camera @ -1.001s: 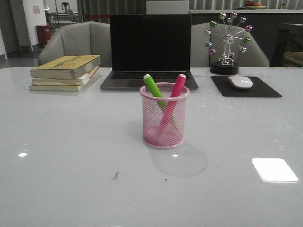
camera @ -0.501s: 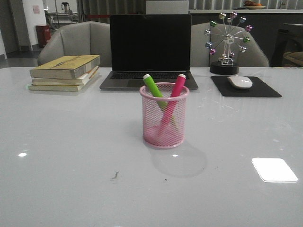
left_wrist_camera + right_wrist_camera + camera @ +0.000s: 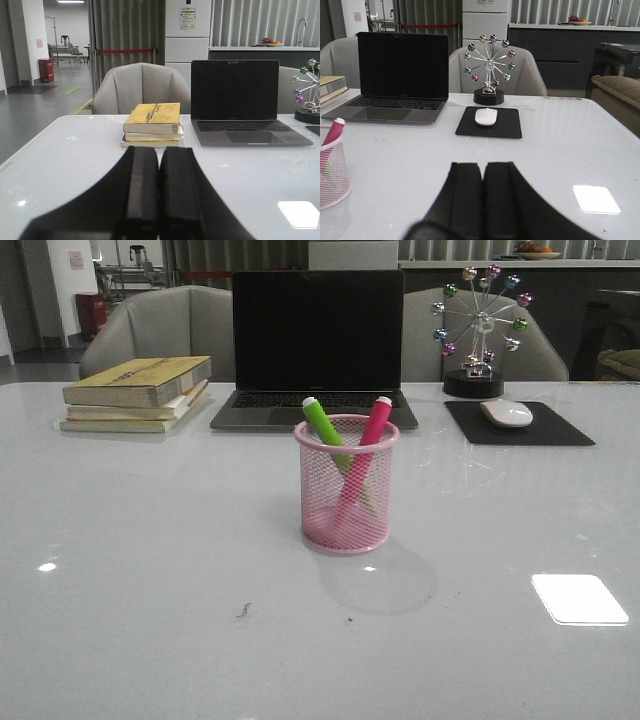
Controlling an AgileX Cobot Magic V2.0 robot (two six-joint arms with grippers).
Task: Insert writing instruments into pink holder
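The pink holder (image 3: 348,490) stands upright in the middle of the white table. Inside it lean the lime green marker (image 3: 325,430), tip up to the left, and the pink marker (image 3: 371,435), tip up to the right; both whitish tips rise above the rim. In the right wrist view the pink holder (image 3: 332,170) and the pink marker (image 3: 333,131) show at the edge. My left gripper (image 3: 159,150) is shut and empty, high over the table facing the books. My right gripper (image 3: 483,165) is shut and empty too. Neither arm appears in the front view.
An open laptop (image 3: 316,350) stands behind the holder. A stack of books (image 3: 138,392) lies at the back left. A white mouse (image 3: 508,413) on a black pad (image 3: 560,428) and a ferris-wheel ornament (image 3: 480,330) are at the back right. Grey chairs (image 3: 160,330) stand behind the table.
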